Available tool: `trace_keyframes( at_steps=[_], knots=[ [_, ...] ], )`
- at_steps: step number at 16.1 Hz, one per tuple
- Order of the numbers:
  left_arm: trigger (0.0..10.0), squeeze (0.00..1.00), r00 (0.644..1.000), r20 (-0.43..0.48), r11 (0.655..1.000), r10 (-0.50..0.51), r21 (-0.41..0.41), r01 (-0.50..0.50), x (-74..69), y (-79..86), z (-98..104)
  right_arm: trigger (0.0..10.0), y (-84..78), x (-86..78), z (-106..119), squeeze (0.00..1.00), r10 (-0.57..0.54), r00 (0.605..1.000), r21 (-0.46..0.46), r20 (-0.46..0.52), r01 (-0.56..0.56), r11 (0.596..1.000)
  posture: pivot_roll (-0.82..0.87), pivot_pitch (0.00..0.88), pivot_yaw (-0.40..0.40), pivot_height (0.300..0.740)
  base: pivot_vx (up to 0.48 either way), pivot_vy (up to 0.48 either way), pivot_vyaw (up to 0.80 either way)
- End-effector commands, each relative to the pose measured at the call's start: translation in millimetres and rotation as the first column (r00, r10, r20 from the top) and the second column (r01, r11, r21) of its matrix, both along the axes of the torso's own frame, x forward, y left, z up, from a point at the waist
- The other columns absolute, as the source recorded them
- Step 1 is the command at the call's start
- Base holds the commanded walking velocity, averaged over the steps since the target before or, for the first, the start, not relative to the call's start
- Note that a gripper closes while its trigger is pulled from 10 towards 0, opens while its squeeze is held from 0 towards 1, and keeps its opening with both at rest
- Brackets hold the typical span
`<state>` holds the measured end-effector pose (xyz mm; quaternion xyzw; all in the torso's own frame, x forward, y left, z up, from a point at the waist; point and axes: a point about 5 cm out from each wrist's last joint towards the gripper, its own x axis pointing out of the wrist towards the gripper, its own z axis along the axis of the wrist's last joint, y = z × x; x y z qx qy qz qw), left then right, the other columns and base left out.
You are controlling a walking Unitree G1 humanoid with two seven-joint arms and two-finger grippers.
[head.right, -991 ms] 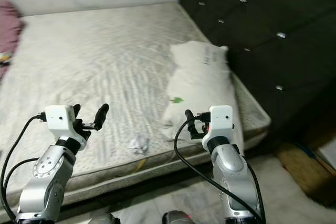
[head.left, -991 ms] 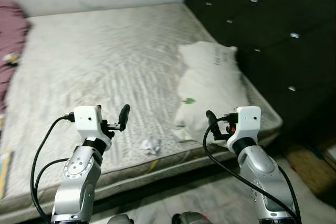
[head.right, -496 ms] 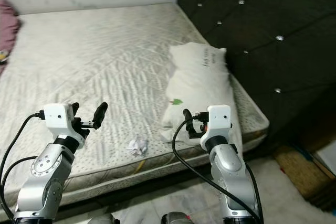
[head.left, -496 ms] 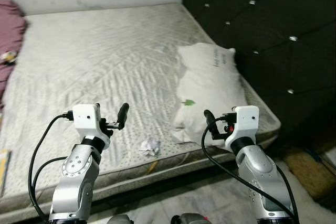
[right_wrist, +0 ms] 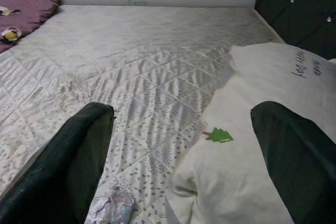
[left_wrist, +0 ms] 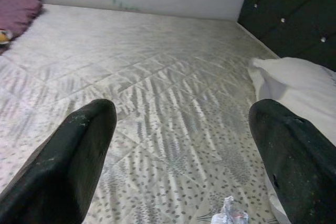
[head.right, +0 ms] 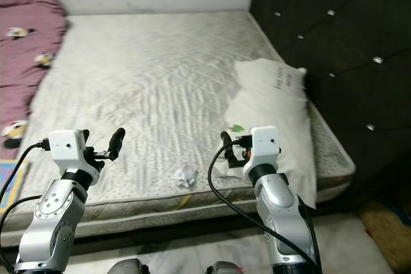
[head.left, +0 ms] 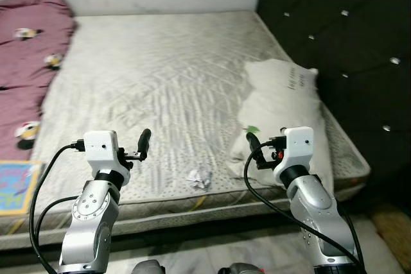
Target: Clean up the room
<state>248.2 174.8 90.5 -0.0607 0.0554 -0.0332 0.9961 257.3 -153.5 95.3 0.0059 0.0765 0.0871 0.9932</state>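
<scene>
A crumpled white paper wad (head.left: pixel 200 176) lies on the grey patterned mattress (head.left: pixel 160 75) near its front edge. It also appears low between the fingers in the wrist views, as the wad (left_wrist: pixel 228 216) and the wad (right_wrist: pixel 113 208). My left gripper (head.left: pixel 141 145) hovers open above the front edge, left of the wad. To the wad's right my right gripper (head.left: pixel 253 147) is open too, just in front of a white pillow (head.left: pixel 289 104). Both hold nothing.
A dark tufted headboard (head.left: pixel 359 30) stands along the right side. A maroon blanket (head.left: pixel 29 49) with small prints covers the mattress's far left. A colourful flat item (head.left: pixel 16 185) lies at the left edge. Bare floor (head.left: pixel 192 255) runs below the bed.
The whole picture has shifted: the camera turned left, bringing the maroon blanket and the colourful item into view. Both arms have moved with the camera, and the wad and pillow have not moved.
</scene>
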Motion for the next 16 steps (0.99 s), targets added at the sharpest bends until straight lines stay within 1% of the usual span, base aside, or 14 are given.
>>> trace_keyframes(
  at_steps=[1,5,6,8,10,12,14,16],
  knots=[
    [10.0,0.0,1.0,0.01,1.0,-0.001,0.001,0.001,0.5,0.0,3.9,10.0,-1.7,1.5,0.2,0.0,-0.008,1.0,0.004,-0.002,0.008,1.0,0.0,0.0,-0.014,0.74,0.0,0.48,0.0],
    [10.0,0.0,1.0,0.002,1.0,-0.005,-0.006,0.005,1.5,-0.8,3.2,10.0,-2.2,1.0,0.0,0.0,-0.018,1.0,0.008,-0.002,0.018,1.0,0.0,0.0,-0.011,0.74,0.0,0.48,0.0],
    [10.0,0.0,1.0,0.02,1.0,-0.009,-0.002,0.009,2.0,-0.5,4.8,10.0,-2.4,0.8,0.7,0.0,-0.02,1.0,0.01,0.002,0.02,1.0,0.0,0.0,-0.01,0.74,0.0,0.48,0.0],
    [10.0,0.0,1.0,0.02,1.0,-0.003,-0.015,0.003,2.8,-0.1,5.1,10.0,-3.3,0.6,1.3,0.0,-0.026,1.0,0.013,0.004,0.026,1.0,0.0,0.0,-0.012,0.74,0.0,0.469,0.0],
    [10.0,0.0,0.999,0.036,1.0,-0.009,0.009,0.009,3.0,-0.5,7.2,10.0,-3.7,0.5,1.6,0.0,-0.028,1.0,0.014,0.005,0.028,1.0,0.0,0.0,-0.012,0.74,0.0,0.0,0.0],
    [10.0,0.0,0.999,0.033,1.0,-0.016,0.001,0.016,2.7,-0.8,6.7,10.0,-3.6,0.3,0.6,0.0,-0.031,0.999,0.021,-0.005,0.031,0.999,0.0,0.0,-0.014,0.74,0.0,0.0,0.0],
    [10.0,0.0,0.999,0.032,1.0,-0.019,-0.001,0.019,2.8,-1.3,6.7,10.0,-4.2,0.3,0.7,0.0,-0.031,0.999,0.021,-0.006,0.031,0.999,0.0,0.0,-0.016,0.74,0.0,0.0,-0.64],
    [10.0,0.0,0.999,0.031,1.0,-0.023,-0.001,0.023,2.5,-2.1,6.3,10.0,-4.5,0.2,0.4,0.0,-0.031,0.999,0.018,-0.006,0.031,0.999,0.0,0.0,-0.018,0.74,0.0,0.0,0.0]
  ],
)
